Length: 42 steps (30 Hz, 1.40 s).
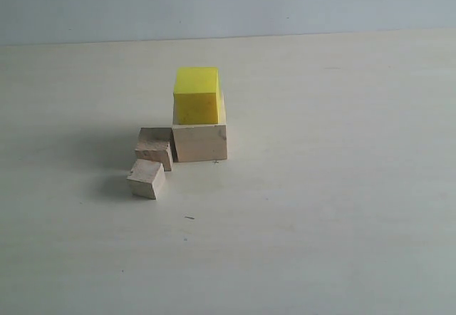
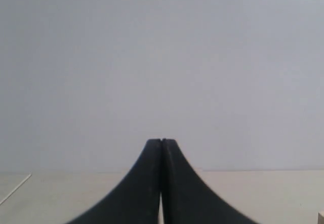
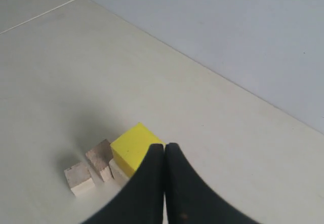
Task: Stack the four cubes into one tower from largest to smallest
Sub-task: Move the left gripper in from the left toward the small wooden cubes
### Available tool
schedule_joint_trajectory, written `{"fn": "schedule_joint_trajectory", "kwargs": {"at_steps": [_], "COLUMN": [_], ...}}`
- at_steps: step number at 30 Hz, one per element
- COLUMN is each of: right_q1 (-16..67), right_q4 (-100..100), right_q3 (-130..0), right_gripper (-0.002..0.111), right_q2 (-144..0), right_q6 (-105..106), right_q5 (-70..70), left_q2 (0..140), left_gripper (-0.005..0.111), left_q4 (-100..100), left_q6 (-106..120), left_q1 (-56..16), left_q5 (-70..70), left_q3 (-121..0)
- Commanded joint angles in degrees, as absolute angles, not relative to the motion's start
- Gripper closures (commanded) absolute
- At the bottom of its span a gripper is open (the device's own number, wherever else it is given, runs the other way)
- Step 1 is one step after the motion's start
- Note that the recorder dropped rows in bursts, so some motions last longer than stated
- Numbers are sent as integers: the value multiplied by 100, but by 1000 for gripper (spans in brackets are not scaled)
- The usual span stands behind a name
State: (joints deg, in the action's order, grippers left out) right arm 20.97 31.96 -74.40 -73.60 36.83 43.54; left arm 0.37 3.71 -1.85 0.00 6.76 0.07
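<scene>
Gripper point(image 3: 164, 146) closed; yellow cube point(image 3: 131, 150) atop large cube point(image 3: 117, 173); medium cube point(image 3: 100, 157), small cube point(image 3: 78, 177) beside.

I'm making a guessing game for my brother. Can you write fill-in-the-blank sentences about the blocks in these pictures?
1. The yellow cube sits on top of the ___ wooden cube.
2. Right now ___ cubes are stacked together.
3. The medium cube and the small cube both rest on the ___.
4. The right gripper has its jaws ___, holding nothing.

Missing words: largest; two; table; shut.
</scene>
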Motion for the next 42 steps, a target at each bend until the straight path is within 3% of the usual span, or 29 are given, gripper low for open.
{"fn": "schedule_joint_trajectory", "kwargs": {"at_steps": [1, 7, 12, 18, 23, 35, 42], "right_q1": [2073, 2073, 2073, 2073, 2073, 2073, 2073], "right_q4": [3222, 2943, 2943, 2931, 2801, 2684, 2574], "right_q3": [-7410, -7169, -5760, -4984, -4947, -4947, -4947], "right_gripper": [108, 108, 108, 108, 108, 108, 108], "right_q2": [-7130, -6613, -5477, -4523, -4228, -4201, -4201], "right_q6": [3709, 3426, 3323, 3336, 3336, 3296, 3299], "right_q5": [4548, 3761, 2272, 2345, 3139, 3677, 3690], "left_q2": [0, 332, 1702, 3791, 5346, 5802, 5802], "left_gripper": [107, 107, 107, 107, 107, 107, 107], "left_q4": [402, 402, 402, 411, 411, 411, 394], "left_q6": [-467, -1078, -1050, -744, -969, -1305, -1415], "left_q1": [7, -14, -415, -1504, -1797, -1797, -1797], "left_q5": [1047, 39, -77, -120, -173, 486, -557], "left_q3": [0, -205, -1032, -2393, -3100, -3127, -3127]}}
